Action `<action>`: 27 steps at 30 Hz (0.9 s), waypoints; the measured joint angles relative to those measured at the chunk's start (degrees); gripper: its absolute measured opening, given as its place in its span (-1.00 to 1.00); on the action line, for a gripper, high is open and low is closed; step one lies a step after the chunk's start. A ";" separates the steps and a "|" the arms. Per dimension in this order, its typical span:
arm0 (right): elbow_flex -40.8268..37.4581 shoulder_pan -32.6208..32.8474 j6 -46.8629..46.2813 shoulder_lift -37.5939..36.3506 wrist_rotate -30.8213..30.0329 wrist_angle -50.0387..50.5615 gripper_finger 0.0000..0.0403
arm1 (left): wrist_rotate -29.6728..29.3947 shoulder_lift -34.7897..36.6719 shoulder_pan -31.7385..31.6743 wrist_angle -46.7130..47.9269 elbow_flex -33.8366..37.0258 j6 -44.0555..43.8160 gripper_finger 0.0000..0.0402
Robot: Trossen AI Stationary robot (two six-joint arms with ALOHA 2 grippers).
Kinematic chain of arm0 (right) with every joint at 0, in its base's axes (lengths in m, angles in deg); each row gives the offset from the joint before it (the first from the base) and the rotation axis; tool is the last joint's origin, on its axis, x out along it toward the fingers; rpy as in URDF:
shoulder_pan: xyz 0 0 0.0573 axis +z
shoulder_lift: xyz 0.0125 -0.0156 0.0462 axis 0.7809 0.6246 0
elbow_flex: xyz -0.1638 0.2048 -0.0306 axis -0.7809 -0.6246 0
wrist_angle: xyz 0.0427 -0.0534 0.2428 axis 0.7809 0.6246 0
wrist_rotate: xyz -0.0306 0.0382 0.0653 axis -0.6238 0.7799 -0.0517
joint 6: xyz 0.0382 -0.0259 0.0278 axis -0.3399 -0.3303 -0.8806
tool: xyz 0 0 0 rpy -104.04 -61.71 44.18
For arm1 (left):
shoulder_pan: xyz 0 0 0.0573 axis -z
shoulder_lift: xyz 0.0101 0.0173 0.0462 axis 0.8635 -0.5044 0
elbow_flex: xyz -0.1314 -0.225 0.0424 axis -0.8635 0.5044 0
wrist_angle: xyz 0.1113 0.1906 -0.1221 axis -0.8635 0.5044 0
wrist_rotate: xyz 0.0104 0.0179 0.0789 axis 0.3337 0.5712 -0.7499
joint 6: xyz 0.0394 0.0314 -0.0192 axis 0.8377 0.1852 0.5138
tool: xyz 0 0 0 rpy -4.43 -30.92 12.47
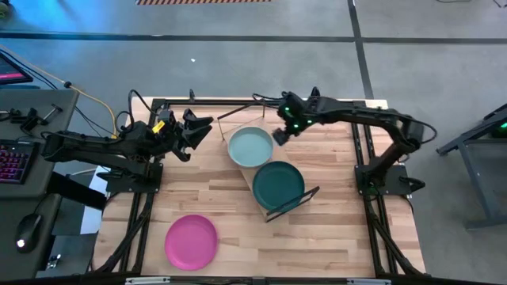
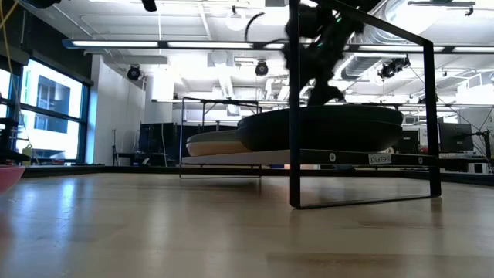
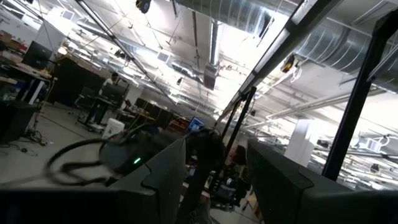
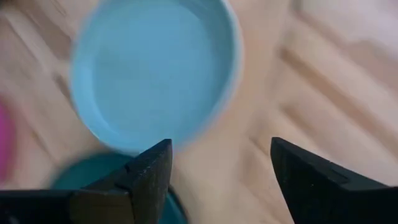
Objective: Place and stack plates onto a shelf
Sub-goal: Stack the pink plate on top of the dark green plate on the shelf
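Note:
The shelf (image 1: 247,176), a light-wood board with thin black end frames, lies slantwise on the table. On it rest the pale sage-green plate (image 1: 250,147) and the dark teal plate (image 1: 278,184), side by side, the teal rim slightly over the pale one. The magenta pink plate (image 1: 190,241) lies flat on the table near its near edge. The charcoal plate is under the teal one, the cream plate under the pale one. My right gripper (image 1: 279,136) hovers open just beyond the pale plate's far-right rim (image 4: 155,68). My left gripper (image 1: 204,131) is open, raised, left of the shelf's far end.
The shelf's black end frames stand up at its far-left end (image 1: 238,115) and near-right end (image 1: 295,204); in the low view the near frame (image 2: 361,108) rises above the plates. Bare tabletop (image 1: 333,237) lies on the near right. A keyboard and mouse sit off the table's left.

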 joint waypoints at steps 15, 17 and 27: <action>-32.64 8.67 -11.24 -38.21 -1.37 -28.64 0.26 | -0.59 -0.02 0.02 7.09 0.00 -0.34 -0.20; -37.29 10.84 -14.67 -42.60 -2.45 -38.79 0.26 | 0.04 -0.02 0.02 7.10 0.00 -1.42 -0.20; -41.01 16.95 -1.15 -48.85 -10.16 -53.06 0.26 | 0.87 -0.02 -0.67 7.75 0.00 -0.98 -0.20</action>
